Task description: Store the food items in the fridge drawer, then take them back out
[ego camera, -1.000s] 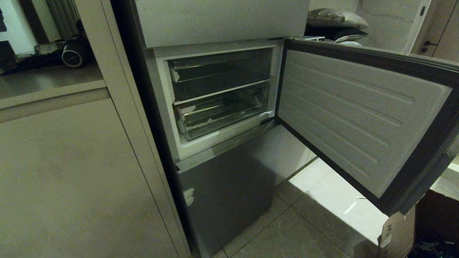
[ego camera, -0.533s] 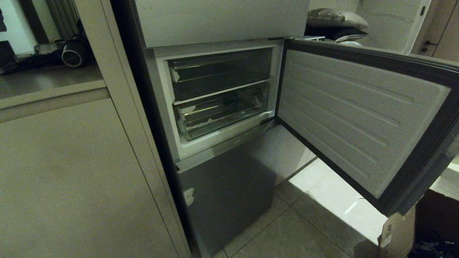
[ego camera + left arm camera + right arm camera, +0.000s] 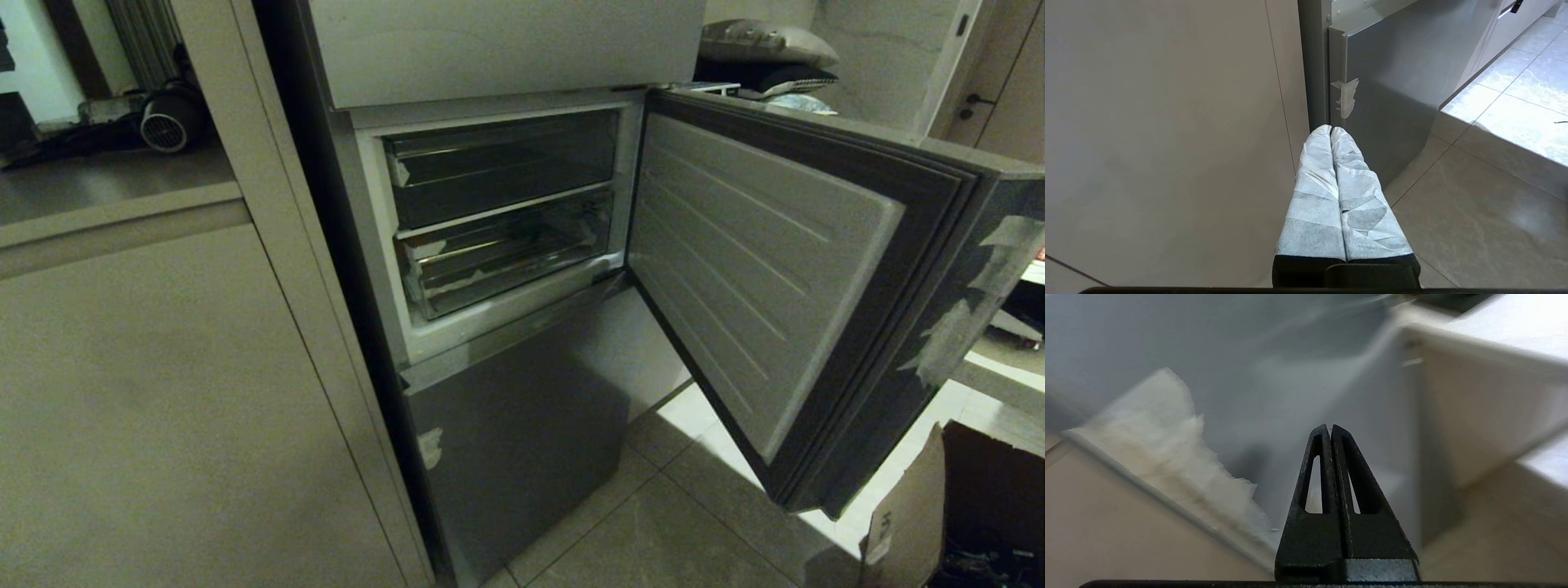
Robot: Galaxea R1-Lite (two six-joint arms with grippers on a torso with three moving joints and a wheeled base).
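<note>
At the upper left of the head view a grey countertop (image 3: 98,184) carries a dark round fan-like appliance (image 3: 167,122). Below it, a plain beige cabinet panel (image 3: 163,408) fills the lower left of the frame.

Centre frame, the fridge (image 3: 506,49) stands with its middle compartment open. Two drawers sit pushed in there, one above the other: a darker, smoky drawer (image 3: 500,167) on top and the fridge drawer (image 3: 506,255) beneath it, clear plastic with white tape scraps at its front corners. I cannot make out any food items inside either drawer. Under the compartment is a closed grey lower door (image 3: 514,433) with a torn white tape patch (image 3: 430,447) near its left edge.

To the right, the compartment door (image 3: 759,269) has swung narrower than it stood a second ago, now showing its outer edge with pale tape strips (image 3: 971,302). A cardboard box (image 3: 922,514) sits at the lower right on the tiled floor (image 3: 653,531).

In the left wrist view the left end effector (image 3: 1331,130), its fingers (image 3: 1314,196) wrapped in white, is clenched on nothing, hanging near the lower door's tape patch. In the right wrist view the right end effector (image 3: 1329,428) is black, clenched and empty, close to a grey fridge surface bearing torn white tape (image 3: 1167,457).
</note>
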